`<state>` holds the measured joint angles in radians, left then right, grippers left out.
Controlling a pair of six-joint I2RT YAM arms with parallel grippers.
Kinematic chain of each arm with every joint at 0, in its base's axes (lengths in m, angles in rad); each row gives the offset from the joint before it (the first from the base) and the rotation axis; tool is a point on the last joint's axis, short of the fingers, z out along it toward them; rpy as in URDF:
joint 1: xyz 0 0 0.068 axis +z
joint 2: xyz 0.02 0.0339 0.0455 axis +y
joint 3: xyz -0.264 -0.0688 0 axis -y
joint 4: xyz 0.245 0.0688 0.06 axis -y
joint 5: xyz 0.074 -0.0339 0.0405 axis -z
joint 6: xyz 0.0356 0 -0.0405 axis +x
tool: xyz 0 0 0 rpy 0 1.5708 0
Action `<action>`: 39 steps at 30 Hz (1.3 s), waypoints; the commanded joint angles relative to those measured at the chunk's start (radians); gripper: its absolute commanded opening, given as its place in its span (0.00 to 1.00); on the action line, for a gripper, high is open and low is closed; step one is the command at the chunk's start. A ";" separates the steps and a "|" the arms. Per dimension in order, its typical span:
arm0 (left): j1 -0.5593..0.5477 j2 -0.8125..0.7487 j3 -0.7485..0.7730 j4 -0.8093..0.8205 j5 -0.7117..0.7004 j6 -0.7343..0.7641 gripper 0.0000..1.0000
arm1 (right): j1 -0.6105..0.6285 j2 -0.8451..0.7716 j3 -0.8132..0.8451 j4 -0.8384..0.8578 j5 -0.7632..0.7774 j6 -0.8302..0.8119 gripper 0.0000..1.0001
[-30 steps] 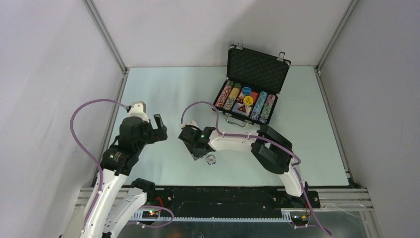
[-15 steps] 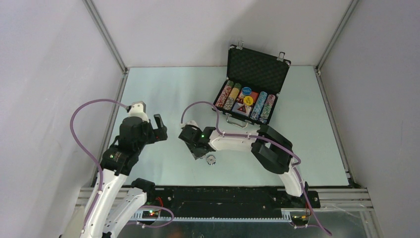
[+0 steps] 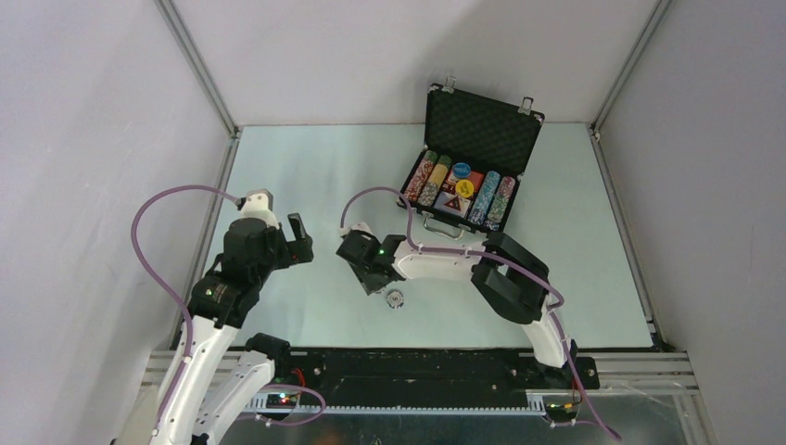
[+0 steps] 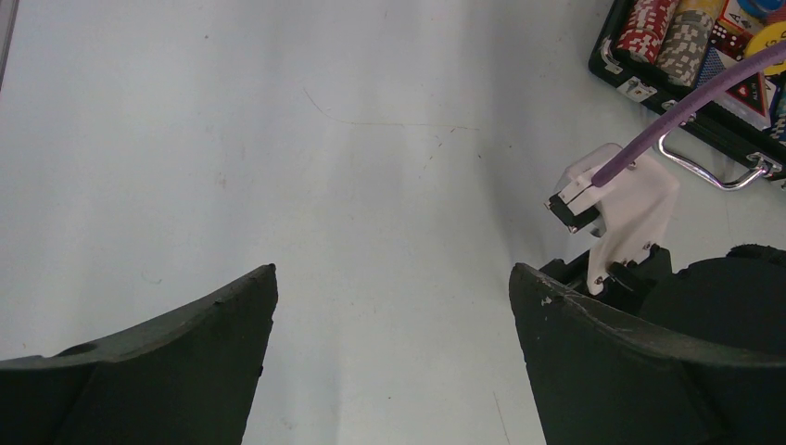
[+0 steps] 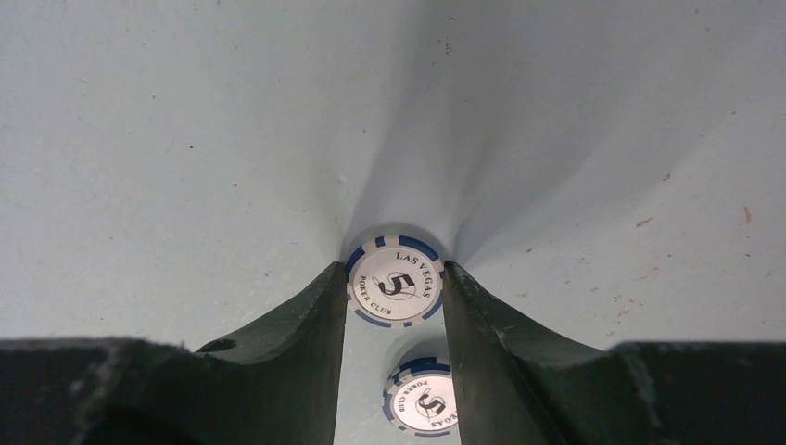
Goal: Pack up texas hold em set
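my right gripper [image 5: 394, 271]: jaws narrowed to chip width, pinching a blue-and-white poker chip [image 5: 394, 286] by its rim, one of the fingers [image 5: 297, 343] on each side. It reads "5 Las Vegas Poker Club", face up. Can't tell if it sits on the table or just off it. A second chip [image 5: 422, 403], same print, lies nearer my wrist, outside the fingers, partly hidden behind the right one.

my left gripper [image 4: 391, 274]: jaws spread wide, nothing between them, bare table below.

right arm [image 3: 445, 264]: elbow folded out right, forearm reaching left across the near middle, wrist pitched down.

left arm [image 3: 222, 297]: raised at near left, wrist aimed toward the middle.

briefcase [image 3: 482, 130]: far side, right of centre, well apart from both grippers. Lid upright; chip rows [image 3: 422, 178], yellow disc [image 3: 464, 188] and blue disc [image 3: 461, 170] in the tray; handle [image 3: 428, 223] facing me.

table [image 3: 297, 176]: pale green-grey, a few specks. Plain white walls [image 3: 371, 56], aluminium corner posts [image 3: 199, 65].
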<state>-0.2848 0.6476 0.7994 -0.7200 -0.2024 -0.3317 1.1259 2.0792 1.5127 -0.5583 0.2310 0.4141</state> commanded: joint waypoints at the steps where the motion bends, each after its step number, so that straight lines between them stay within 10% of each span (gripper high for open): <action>1: 0.010 -0.001 -0.001 0.017 0.009 0.013 1.00 | -0.011 -0.068 0.029 -0.008 0.041 -0.020 0.45; 39: 0.010 0.004 -0.002 0.017 0.016 0.013 1.00 | 0.040 -0.246 -0.201 -0.036 0.038 0.083 0.47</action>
<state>-0.2848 0.6483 0.7994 -0.7200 -0.1982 -0.3317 1.1614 1.8519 1.3174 -0.5983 0.2722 0.4782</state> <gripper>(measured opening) 0.996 0.469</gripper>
